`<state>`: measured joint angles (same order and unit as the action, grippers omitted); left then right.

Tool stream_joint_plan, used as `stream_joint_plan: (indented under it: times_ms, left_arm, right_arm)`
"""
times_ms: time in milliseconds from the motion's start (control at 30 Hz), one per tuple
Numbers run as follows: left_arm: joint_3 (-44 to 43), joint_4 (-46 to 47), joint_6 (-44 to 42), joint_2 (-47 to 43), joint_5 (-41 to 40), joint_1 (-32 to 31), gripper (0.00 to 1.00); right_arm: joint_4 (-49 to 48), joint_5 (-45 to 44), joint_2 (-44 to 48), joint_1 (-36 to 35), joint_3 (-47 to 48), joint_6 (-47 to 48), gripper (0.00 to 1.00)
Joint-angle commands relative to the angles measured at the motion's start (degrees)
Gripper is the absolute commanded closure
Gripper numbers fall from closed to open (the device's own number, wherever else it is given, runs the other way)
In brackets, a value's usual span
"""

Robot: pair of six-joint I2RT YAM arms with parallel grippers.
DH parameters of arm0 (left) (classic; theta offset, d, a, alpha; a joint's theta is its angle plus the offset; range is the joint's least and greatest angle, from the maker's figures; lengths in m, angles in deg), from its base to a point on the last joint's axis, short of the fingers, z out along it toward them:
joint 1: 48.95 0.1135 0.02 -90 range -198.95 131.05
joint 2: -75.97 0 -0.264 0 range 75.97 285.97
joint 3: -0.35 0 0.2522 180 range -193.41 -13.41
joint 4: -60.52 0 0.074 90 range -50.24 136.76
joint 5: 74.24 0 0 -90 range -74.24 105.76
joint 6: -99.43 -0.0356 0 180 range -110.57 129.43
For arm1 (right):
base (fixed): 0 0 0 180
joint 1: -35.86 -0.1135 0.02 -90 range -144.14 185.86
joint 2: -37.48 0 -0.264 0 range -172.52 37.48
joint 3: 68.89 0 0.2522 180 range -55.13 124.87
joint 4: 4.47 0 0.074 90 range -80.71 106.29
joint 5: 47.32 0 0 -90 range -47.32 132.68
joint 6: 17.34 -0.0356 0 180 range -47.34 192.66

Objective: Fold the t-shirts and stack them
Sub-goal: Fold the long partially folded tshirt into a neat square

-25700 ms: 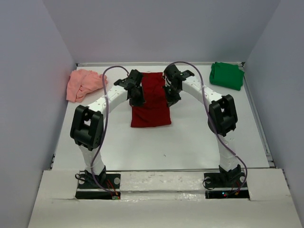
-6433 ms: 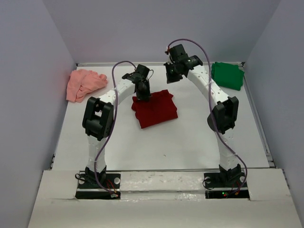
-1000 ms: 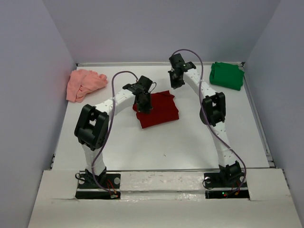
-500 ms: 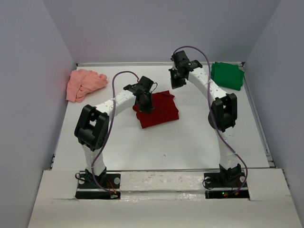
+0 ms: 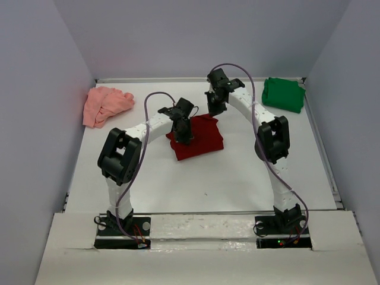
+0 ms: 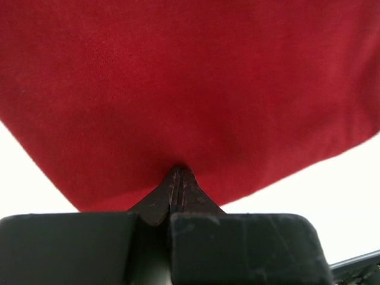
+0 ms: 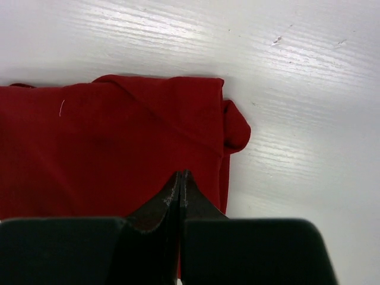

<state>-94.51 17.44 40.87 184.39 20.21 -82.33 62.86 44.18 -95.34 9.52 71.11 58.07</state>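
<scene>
Item: dark red t-shirt [image 5: 202, 141], folded, mid-worktop [image 5: 237, 178] | left gripper [image 6: 177, 173]: fingers clenched, tips pressing the cloth | right gripper [image 7: 180, 176]: fingers clenched over its far edge (nothing held) | step: likely flattening the first fold | next: right gripper at the dark red t-shirt again, which calls for released fingers

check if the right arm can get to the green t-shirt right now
Probably yes. The green t-shirt lies at the far right corner, on that arm's own side, with only bare table between it and the right gripper, which is shut over the far edge of the dark red t-shirt.
</scene>
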Motion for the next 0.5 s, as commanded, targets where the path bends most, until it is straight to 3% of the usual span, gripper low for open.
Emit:
stream_joint_plan:
  times_ms: [0,467]
  left_arm:
    - [-0.72,0.49,0.38,1.88,1.53,-0.28,1.00]
    - [-1.43,0.05,-0.06,3.20,1.09,-0.54,1.00]
  right_arm:
    - [0.84,-0.09,-2.18,-0.19,4.63,0.70,1.00]
    - [-0.82,0.09,-8.34,-0.19,6.48,1.32,1.00]
